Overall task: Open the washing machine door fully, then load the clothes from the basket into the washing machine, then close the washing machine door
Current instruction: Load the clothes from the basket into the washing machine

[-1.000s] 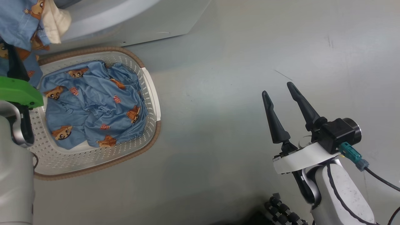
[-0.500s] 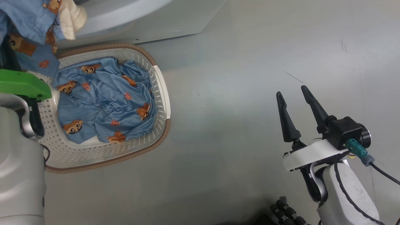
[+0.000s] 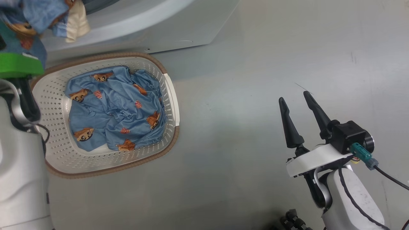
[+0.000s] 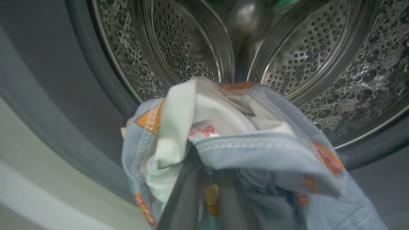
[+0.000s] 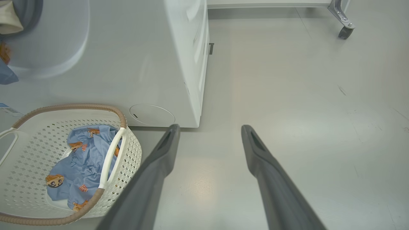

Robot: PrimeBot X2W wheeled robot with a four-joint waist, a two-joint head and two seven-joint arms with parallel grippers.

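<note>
The left gripper point(image 4: 209, 172) is clamped on a bunch of clothes point(image 4: 223, 127) at frame centre, just before the washing machine point(image 4: 179, 41) drum. The right gripper point(image 5: 210, 127) hangs, fingers apart, over the floor point(image 5: 303, 95); the basket point(image 3: 172, 95), left in the head view, holds more blue fabric

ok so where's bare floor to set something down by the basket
Widest bare patch: the floor between the basket and the right gripper, running up past the washing machine corner. Crowded: clothes fill the basket's bottom, and a held bundle sits at the drum mouth.
</note>
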